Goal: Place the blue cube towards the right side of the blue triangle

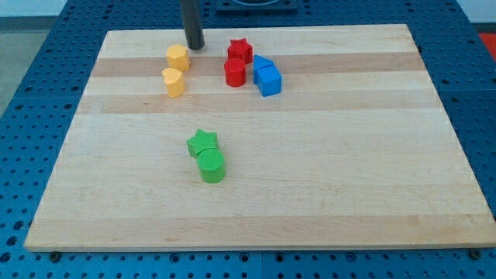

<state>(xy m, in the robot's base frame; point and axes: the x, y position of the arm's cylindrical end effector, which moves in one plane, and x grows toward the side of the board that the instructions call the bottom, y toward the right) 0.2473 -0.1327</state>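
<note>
Blue cube (269, 80) right of my tip (194, 46).

My tip (194, 46) rests on the wooden bench (325, 194) at its far edge, just right of and slightly beyond the yellow hexagonal block (177, 56). A second yellow block (173, 81), rounded, sits just nearer than the first. To the right, a red star (239, 50) and a red cylinder (235, 72) stand close together. Just right of them, the blue triangle (262, 63) touches the blue cube (269, 80), which lies on its near side. Well apart, toward the near middle, a green star (202, 142) touches a green cylinder (211, 166).
</note>
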